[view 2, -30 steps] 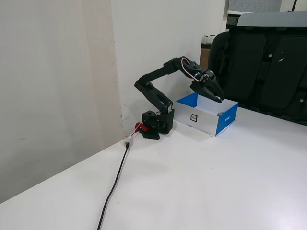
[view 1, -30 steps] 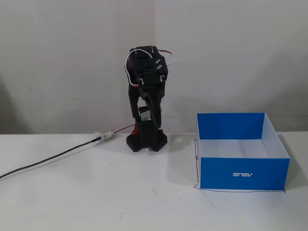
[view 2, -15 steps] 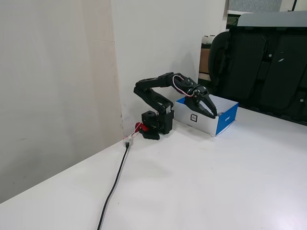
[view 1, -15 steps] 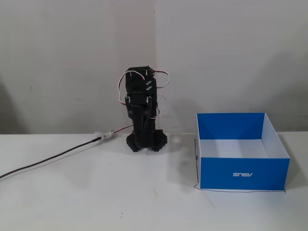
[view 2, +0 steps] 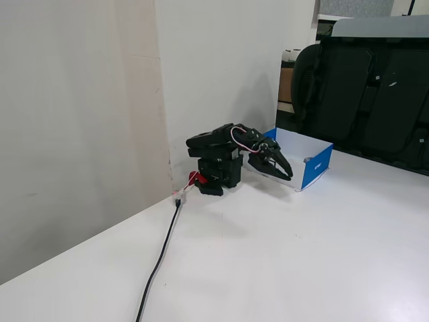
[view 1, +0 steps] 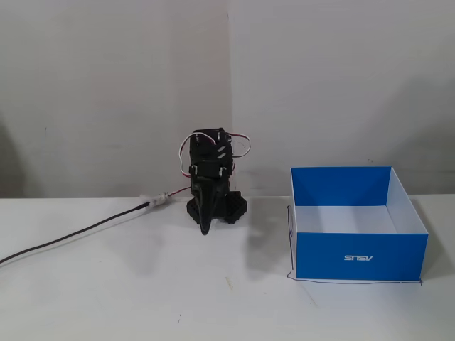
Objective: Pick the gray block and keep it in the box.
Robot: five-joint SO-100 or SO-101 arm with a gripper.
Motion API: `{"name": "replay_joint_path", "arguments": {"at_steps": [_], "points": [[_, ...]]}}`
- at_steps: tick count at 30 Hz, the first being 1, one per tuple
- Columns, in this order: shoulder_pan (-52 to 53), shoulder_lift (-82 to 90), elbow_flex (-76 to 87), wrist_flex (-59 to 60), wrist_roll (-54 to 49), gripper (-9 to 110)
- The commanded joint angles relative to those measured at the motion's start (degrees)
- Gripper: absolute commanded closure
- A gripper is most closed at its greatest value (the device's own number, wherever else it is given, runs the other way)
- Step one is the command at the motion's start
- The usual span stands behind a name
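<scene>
Surface (view 1: 142, 298): broad bare white expanse is left open in front of the arm in both fixed views; only a black cable (view 1: 71, 238) is laid across its left part.
Box (view 1: 359, 256): set to the right in a fixed view; its top is unobstructed; its walls block side entry.
End effector (view 1: 205, 226): folded low, a hand's width above the surface; the wall (view 1: 114, 92) is close behind.

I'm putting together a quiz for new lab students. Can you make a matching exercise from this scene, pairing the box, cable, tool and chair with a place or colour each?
Things:
1. box
2. cable
3. tool
4. chair

Descriptions:
A. stands beyond the table's far edge
B. blue outside, white inside
C. points forward and slightly down in front of the arm's base
D. runs across the table to the arm's base

Pairs: 1-B; 2-D; 3-C; 4-A
</scene>
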Motion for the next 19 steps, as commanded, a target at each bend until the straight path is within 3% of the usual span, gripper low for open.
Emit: {"name": "replay_joint_path", "arguments": {"at_steps": [1,19], "points": [[0.88,7.38,1.49,1.93,-0.79,101],[1.67,9.49,2.02,3.78,-0.79,101]]}}
